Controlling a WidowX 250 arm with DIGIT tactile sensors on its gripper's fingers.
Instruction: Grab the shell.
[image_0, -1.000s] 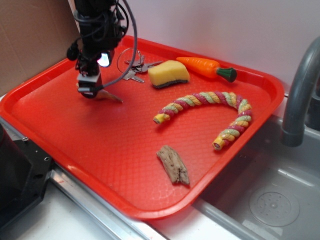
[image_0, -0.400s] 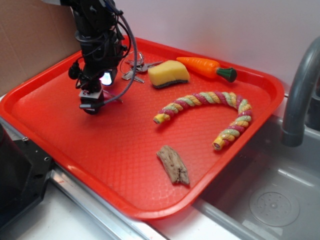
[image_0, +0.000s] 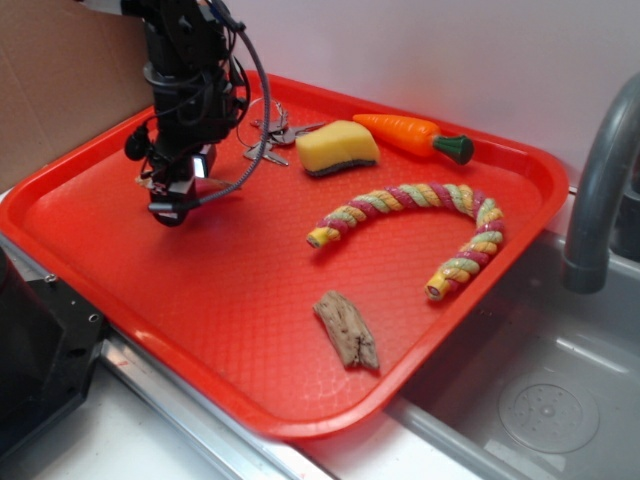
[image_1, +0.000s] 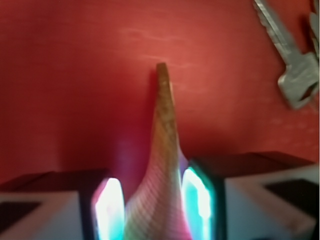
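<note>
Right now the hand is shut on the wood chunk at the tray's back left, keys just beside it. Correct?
Not quite. The hand is shut on the shell, not the wood chunk, which lies untouched near the tray's front edge. The wrist view shows the shell's wide end between the pads, keys nearby.

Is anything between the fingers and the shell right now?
Nothing visible. In the wrist view the shell sits directly between the two fingers, its thin tip pointing away over bare tray. The keys lie off to the side, clear of the gripper.
</note>
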